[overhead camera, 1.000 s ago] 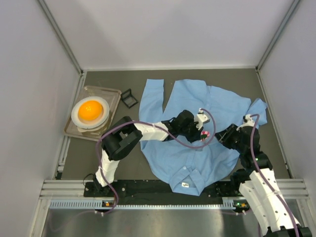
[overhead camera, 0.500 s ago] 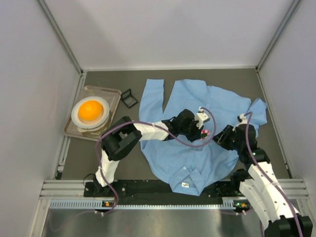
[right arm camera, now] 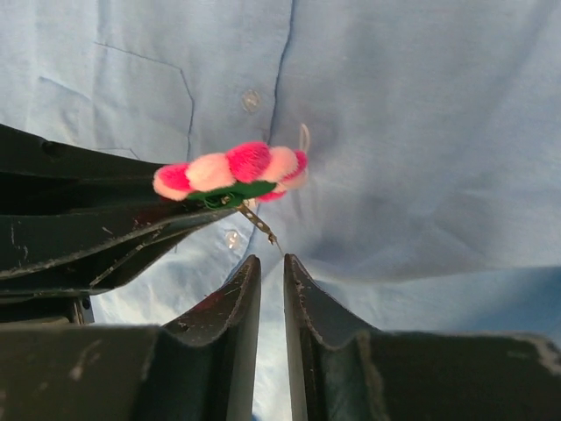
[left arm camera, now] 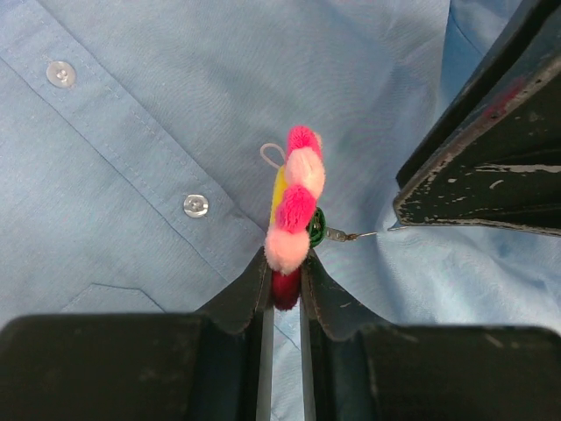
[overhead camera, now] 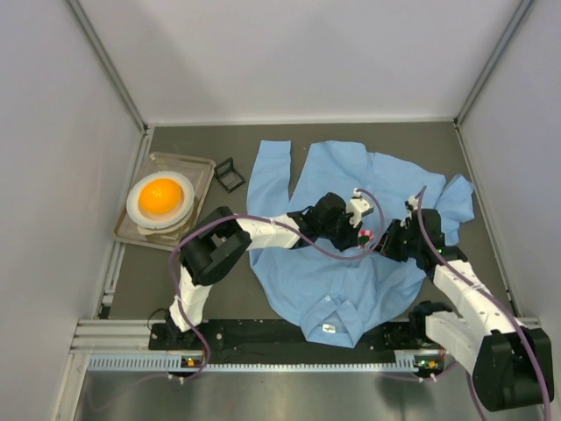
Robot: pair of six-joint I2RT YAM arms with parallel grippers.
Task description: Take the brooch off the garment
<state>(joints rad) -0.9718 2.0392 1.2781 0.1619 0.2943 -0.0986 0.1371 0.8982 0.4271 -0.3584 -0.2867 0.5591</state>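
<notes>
The light blue garment (overhead camera: 333,272) lies spread over the table's middle. The pink flower brooch (overhead camera: 366,235) stands on edge above the button placket. My left gripper (overhead camera: 358,228) is shut on the brooch (left arm camera: 294,197) and pinches its lower petals; its gripper point is (left arm camera: 284,274). The brooch's metal pin (left arm camera: 351,235) runs to the dark fingers (left arm camera: 491,167) of the right gripper. My right gripper (overhead camera: 387,239) sits just right of the brooch (right arm camera: 232,171). Its jaws (right arm camera: 272,263) are nearly closed around the pin's tip.
At the left, a metal tray (overhead camera: 203,168) carries a white plate with an orange round thing (overhead camera: 160,198). A small black stand (overhead camera: 230,174) sits beside the tray. Grey walls close in the table on both sides and at the back.
The right arm has swung left and forward, bringing its gripper up to the brooch. The left gripper has held the brooch in place.
</notes>
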